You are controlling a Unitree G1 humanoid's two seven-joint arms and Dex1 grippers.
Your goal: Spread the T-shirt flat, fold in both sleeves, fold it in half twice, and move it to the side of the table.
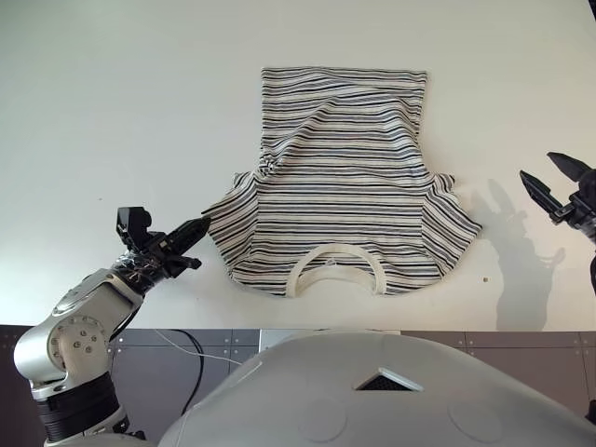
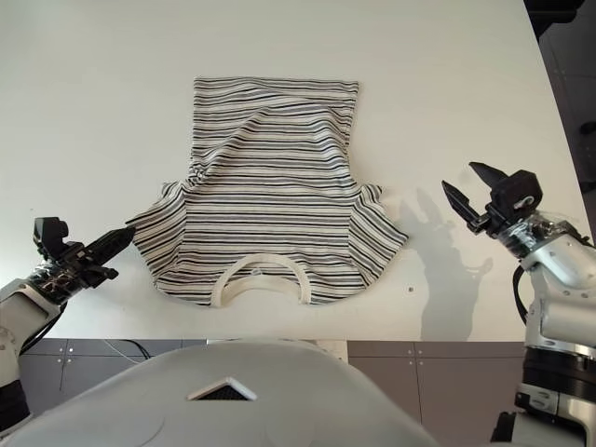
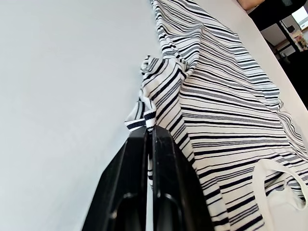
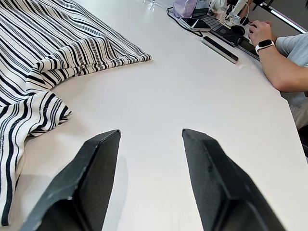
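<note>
Striped T-shirt [image 1: 340,177] lies mostly spread on the white bench [image 1: 112,112], collar nearest me, hem on the far side, with wrinkles bunched by its left sleeve [image 1: 233,200]. My left tool [image 3: 150,130] is clamped on that sleeve's edge. My right tool [image 2: 458,177] hangs with fingers apart over bare bench, near the right sleeve [image 2: 382,226] but not touching. Dark flat gadgets [image 4: 219,48] sit at the bench's far edge. A small speck [image 1: 485,278] lies near the right sleeve.

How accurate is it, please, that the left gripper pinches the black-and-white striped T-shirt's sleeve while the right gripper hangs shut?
One slip: the right gripper is open, as the right wrist view shows; the left gripper does pinch the sleeve of the black-and-white striped T-shirt.
</note>
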